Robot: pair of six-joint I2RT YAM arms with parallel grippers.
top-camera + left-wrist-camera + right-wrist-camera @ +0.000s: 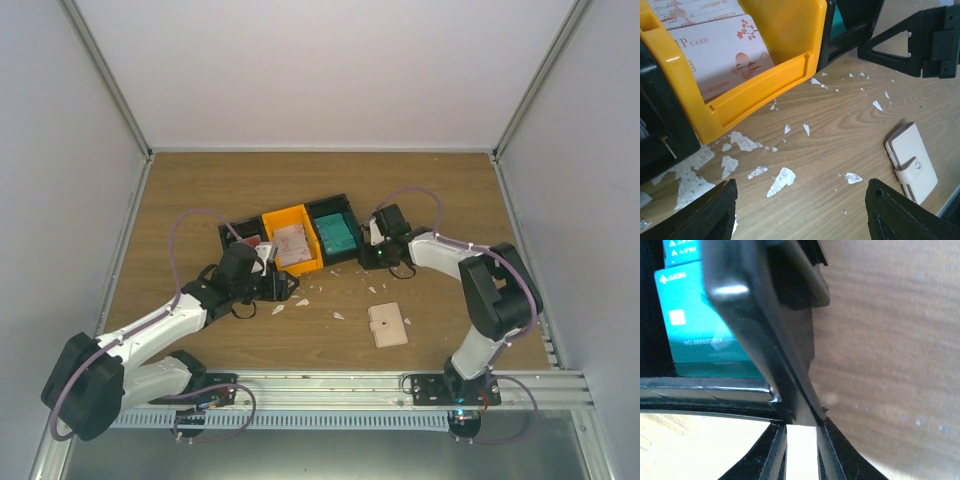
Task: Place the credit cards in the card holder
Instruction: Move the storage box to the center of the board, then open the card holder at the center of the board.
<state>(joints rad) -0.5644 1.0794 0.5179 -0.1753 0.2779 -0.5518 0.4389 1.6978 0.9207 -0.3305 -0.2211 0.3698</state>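
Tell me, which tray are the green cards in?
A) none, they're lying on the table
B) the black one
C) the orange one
B: the teal-green cards sit inside the black tray, right beside the orange tray.

My gripper point(801, 426) is nearly closed, its fingers point(837, 460) pinching the end of the black tray point(755, 315) wall straight ahead. Left of that wall lie teal cards point(700, 325); to its right is wooden counter point(890, 340).
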